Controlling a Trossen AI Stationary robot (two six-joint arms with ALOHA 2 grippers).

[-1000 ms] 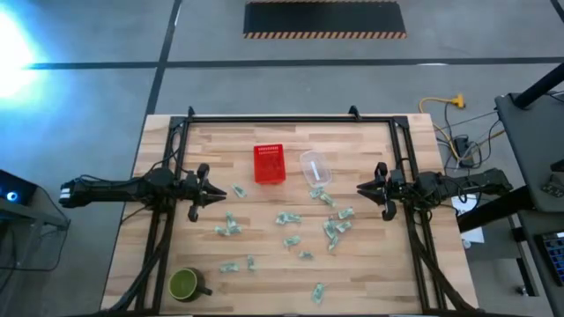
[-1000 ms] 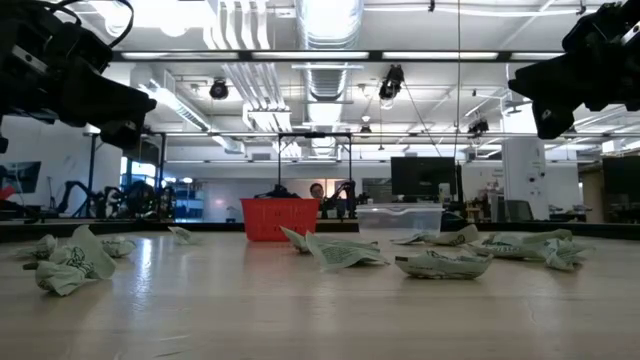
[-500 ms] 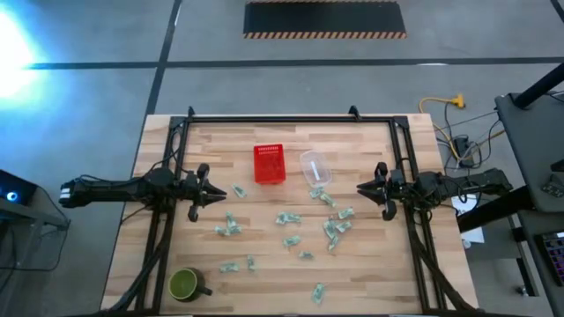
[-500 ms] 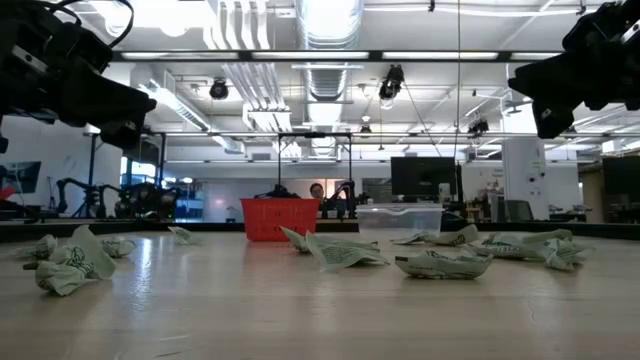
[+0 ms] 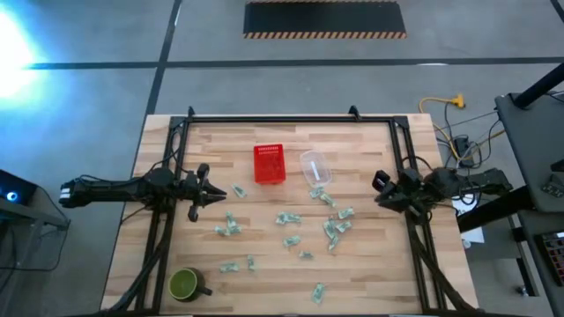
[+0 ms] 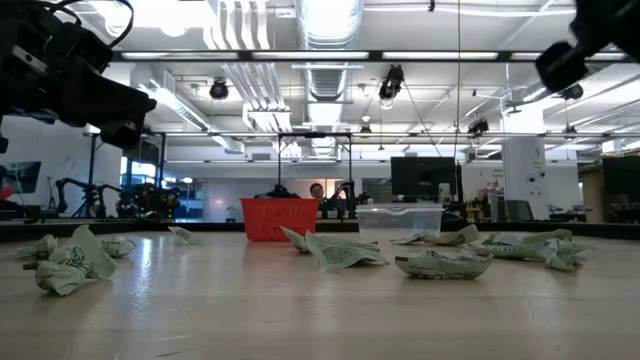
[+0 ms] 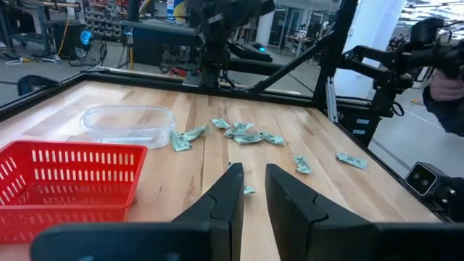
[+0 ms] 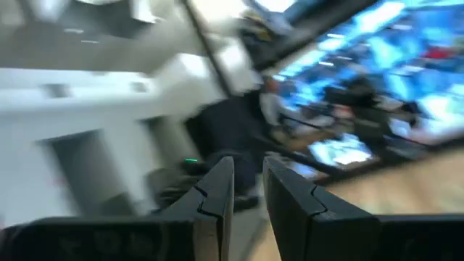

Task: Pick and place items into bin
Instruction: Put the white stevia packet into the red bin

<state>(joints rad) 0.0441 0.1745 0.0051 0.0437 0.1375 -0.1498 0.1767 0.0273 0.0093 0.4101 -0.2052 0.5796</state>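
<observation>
The items (image 5: 289, 218) are lying scattered across the table (image 5: 370, 282), all nearer to us than the red basket (image 5: 269, 164). We are seeing the left gripper (image 5: 217, 189) hovering just left of the basket, fingers narrowly apart and holding nothing. The right gripper (image 5: 381, 187) is hanging well right of the basket, its fingers likewise narrow and empty.

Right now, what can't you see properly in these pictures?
- Inside the red basket: low view shows only its side wall; only the high and left wrist views look into it.
- Mug: only the high view shows it, too small for detail.
- Right hand: its wrist view is motion-blurred; the table is barely visible.
- Wrappers: printing too small in every view.
</observation>
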